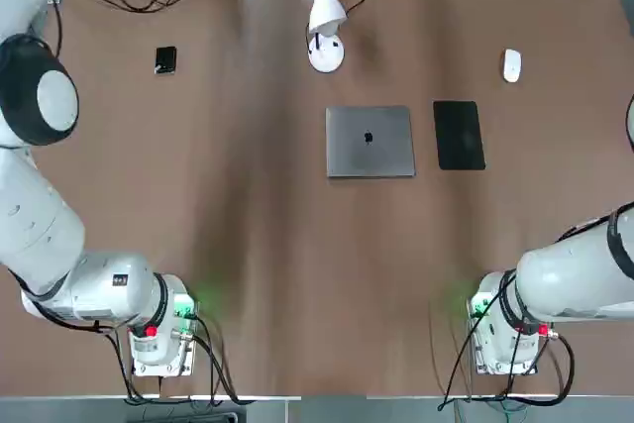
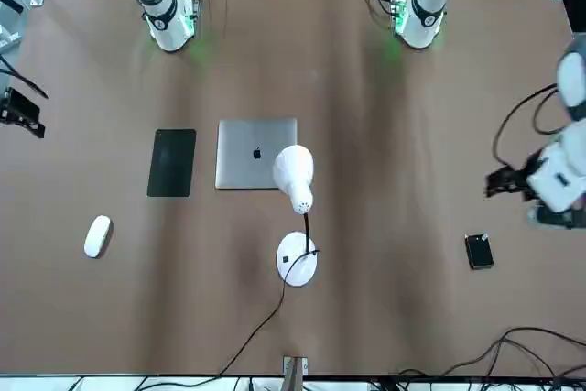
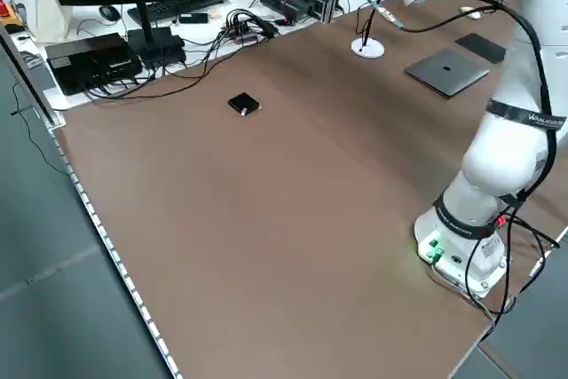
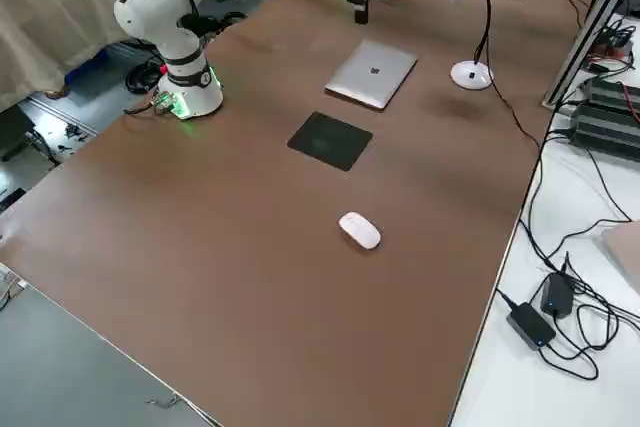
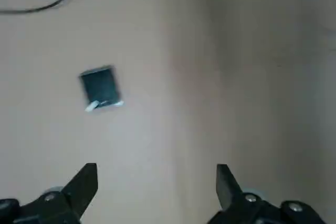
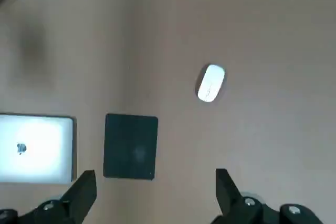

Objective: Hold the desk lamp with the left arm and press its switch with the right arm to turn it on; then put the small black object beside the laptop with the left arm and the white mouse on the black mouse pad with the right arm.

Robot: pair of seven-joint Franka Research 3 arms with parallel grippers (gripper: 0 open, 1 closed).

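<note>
The desk lamp [image 1: 326, 51] stands upright at the table's far middle, its head [image 2: 295, 176] clear of the closed silver laptop [image 1: 369, 142]. The black mouse pad [image 1: 459, 135] lies right of the laptop, and the white mouse [image 1: 511, 65] lies beyond the pad. The small black object [image 1: 165, 59] sits at the far left. My left gripper [image 5: 155, 184] hovers open above the table near the black object [image 5: 100, 88], holding nothing. My right gripper [image 6: 155, 190] is raised and open, with the mouse [image 6: 211, 82], pad [image 6: 130, 146] and laptop [image 6: 35, 149] below it.
The lamp's black cord [image 2: 259, 325] runs off the table's far edge. Cables, a keyboard and boxes [image 3: 115, 51] crowd the bench beyond that edge. Both arm bases [image 1: 158, 334] stand on the near edge.
</note>
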